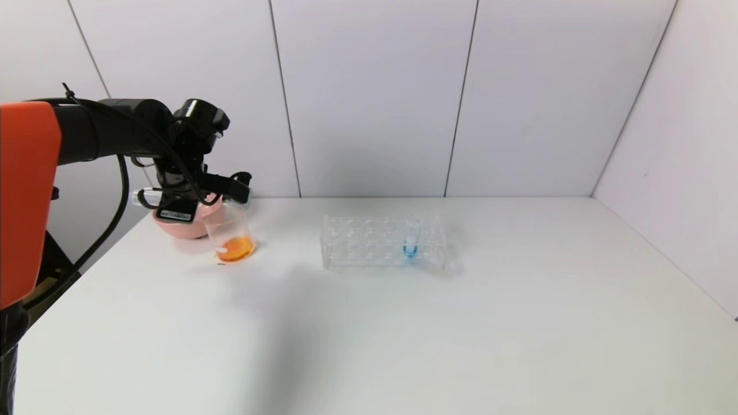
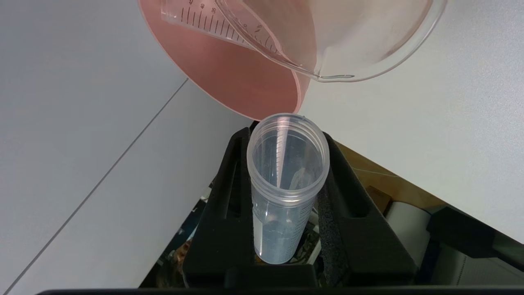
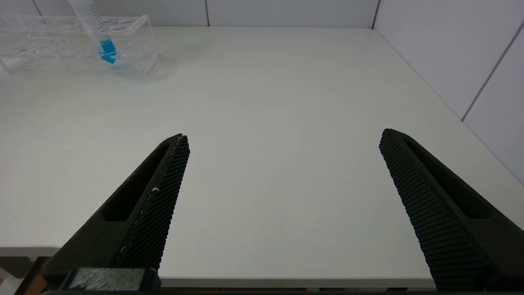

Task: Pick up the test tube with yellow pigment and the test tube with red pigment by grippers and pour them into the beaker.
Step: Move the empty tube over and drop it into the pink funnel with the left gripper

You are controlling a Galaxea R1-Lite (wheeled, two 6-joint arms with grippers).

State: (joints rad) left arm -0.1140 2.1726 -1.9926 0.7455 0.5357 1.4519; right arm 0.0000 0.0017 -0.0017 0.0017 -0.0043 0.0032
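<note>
My left gripper (image 1: 167, 199) (image 2: 286, 141) is shut on a clear test tube (image 1: 143, 197) (image 2: 282, 196), held tipped over at the table's far left. The tube looks empty, with no colour in it, so I cannot tell which pigment it carried. Its open mouth sits just short of the beaker (image 1: 230, 233) (image 2: 368, 61), which stands on the table with orange liquid in its bottom. No tube with yellow or red pigment is in view. My right gripper (image 3: 283, 135) hangs open over the near right table edge, nothing between its fingers.
A pink bowl (image 1: 173, 227) (image 2: 229, 69) stands right behind the beaker, under my left gripper. A clear tube rack (image 1: 369, 242) (image 3: 49, 49) at mid-table holds one tube with blue liquid (image 1: 410, 239) (image 3: 100, 37). White walls close the back and right.
</note>
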